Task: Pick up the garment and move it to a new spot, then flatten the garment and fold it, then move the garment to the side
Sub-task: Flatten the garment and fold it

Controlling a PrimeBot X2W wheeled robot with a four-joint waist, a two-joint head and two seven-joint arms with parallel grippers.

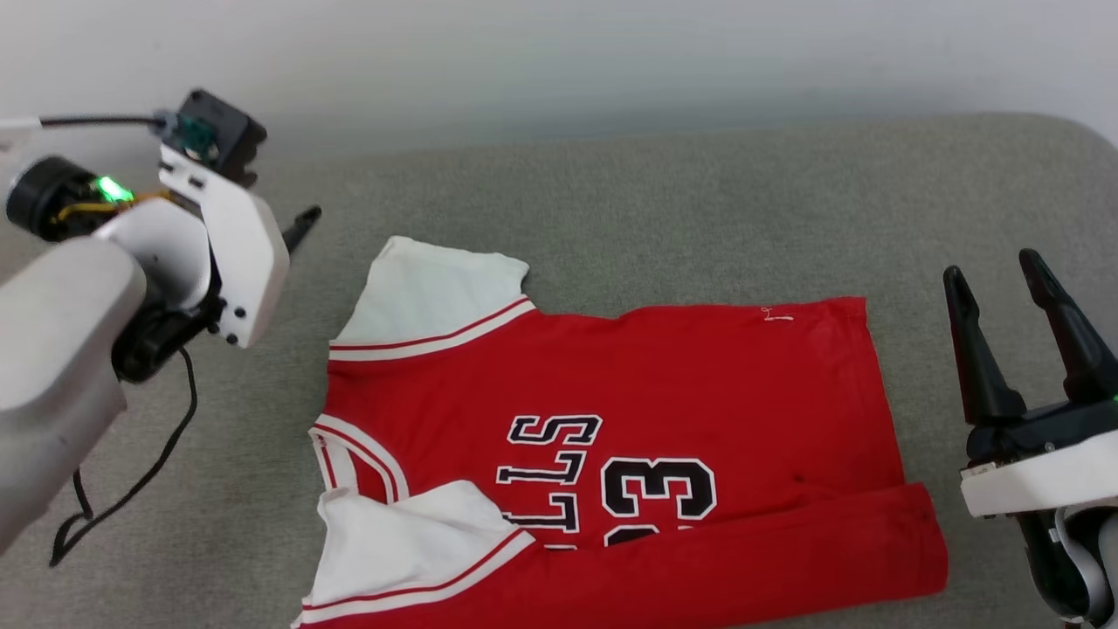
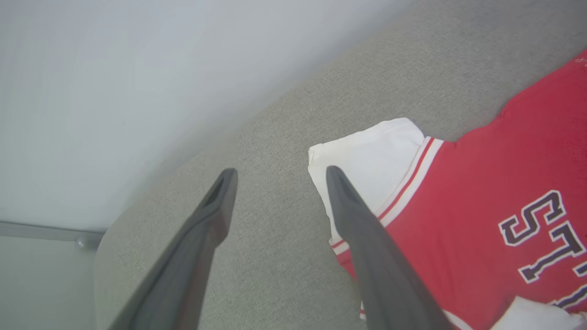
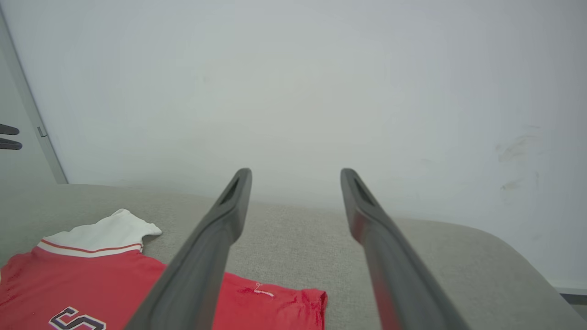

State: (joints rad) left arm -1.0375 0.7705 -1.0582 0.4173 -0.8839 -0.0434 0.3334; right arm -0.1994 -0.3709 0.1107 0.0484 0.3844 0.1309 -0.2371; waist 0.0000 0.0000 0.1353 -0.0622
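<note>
Head camera high, wrist cameras low and close.
The head view looks steeply down on the garment (image 1: 611,419). The left wrist view sits near its white sleeve (image 2: 367,151). The right wrist view faces the wall (image 3: 293,91) almost level. All three share that sleeve.

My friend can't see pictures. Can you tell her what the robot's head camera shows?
A red jersey with white sleeves and the number 23 lies on a grey cushion, its near edge folded over. The left gripper is raised at its left and the right gripper stands open at its right; neither holds it.
</note>
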